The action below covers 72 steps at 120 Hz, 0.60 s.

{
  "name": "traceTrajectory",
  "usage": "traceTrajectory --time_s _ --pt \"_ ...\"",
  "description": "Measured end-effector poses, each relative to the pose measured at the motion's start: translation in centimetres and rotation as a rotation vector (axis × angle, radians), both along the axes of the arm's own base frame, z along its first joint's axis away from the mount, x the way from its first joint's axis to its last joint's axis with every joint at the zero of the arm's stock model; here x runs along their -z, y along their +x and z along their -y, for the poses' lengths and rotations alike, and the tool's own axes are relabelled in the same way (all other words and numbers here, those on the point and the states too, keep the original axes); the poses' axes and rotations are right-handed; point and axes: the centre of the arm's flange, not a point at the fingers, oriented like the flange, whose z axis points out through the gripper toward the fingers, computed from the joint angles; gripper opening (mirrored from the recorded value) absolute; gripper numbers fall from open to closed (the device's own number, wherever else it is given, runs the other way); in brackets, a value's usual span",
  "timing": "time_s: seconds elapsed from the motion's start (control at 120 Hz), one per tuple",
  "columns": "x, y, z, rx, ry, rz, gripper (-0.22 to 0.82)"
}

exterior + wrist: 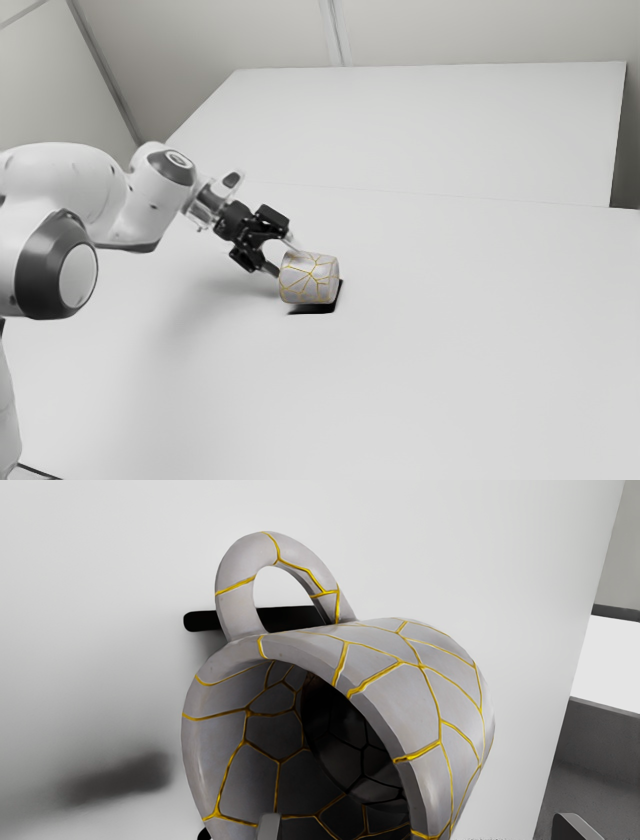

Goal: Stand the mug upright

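One white arm (75, 190) aslant, its claw (283, 257) spread wide, tilted down at the sideways mug (311, 279).

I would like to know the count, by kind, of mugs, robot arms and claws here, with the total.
Mug: 1
Robot arm: 1
Claw, open: 1
Total: 3
Not counted: the black shape under the mug; whether shadow or object, I cannot tell.

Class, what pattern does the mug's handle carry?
The handle is pale grey with gold crack-like lines, clearest in the wrist view.
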Motion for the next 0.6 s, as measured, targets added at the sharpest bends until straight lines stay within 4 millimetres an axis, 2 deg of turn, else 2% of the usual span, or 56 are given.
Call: traceTrajectory --time_s 0.208,0.3,0.5,0.6 --pt "0.4 0.0 1.4 0.005 -0.074 0.011 0.58" --pt "0.4 0.1 2.0 0.01 -0.093 0.018 0.54" --pt "-0.5 0.2 2.5 0.019 -0.112 0.045 0.3" --pt "-1.0 0.4 2.5 0.021 -0.113 0.059 0.13"
